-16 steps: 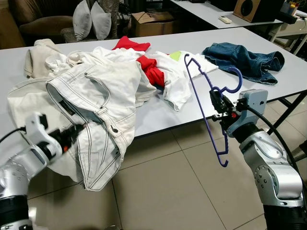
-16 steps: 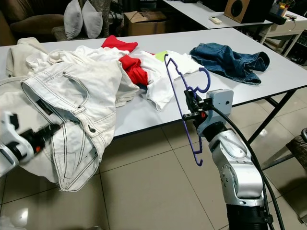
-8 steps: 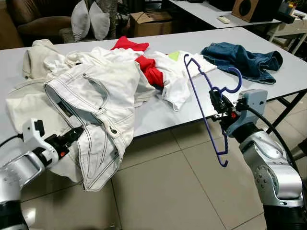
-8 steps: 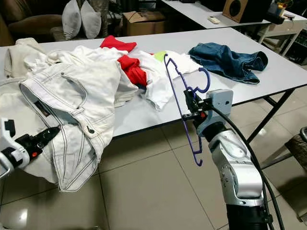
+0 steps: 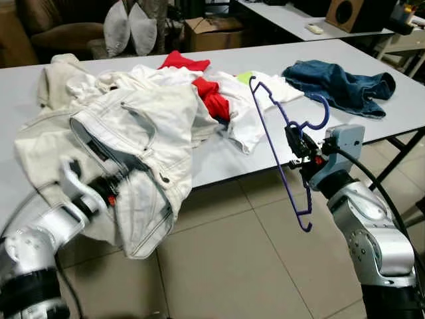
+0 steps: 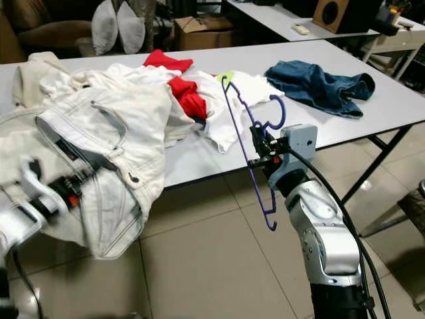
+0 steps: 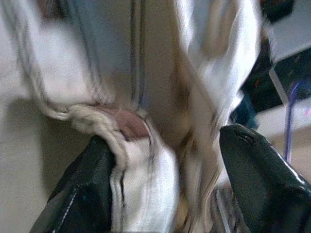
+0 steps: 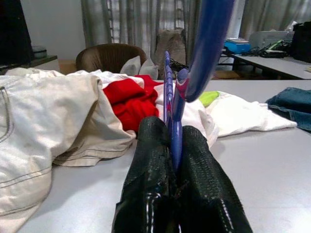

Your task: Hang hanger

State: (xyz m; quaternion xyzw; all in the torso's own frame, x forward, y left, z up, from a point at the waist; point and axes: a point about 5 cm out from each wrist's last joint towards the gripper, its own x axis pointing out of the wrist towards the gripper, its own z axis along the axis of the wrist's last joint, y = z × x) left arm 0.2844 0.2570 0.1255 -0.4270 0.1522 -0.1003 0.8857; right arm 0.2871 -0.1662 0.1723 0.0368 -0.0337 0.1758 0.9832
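Meanwhile, the right gripper clamps the blue hanger upright off the desk's front edge, as the open left gripper straddles white trousers, apparently readying them for hanging.

The hanger is purple-blue, clamped between the black fingers of the silver right arm's gripper. White jeans with dark stitching lie on the pale grey table beside a red garment, a white shirt with a lime-green patch, and blue denim. The floor is beige tile.
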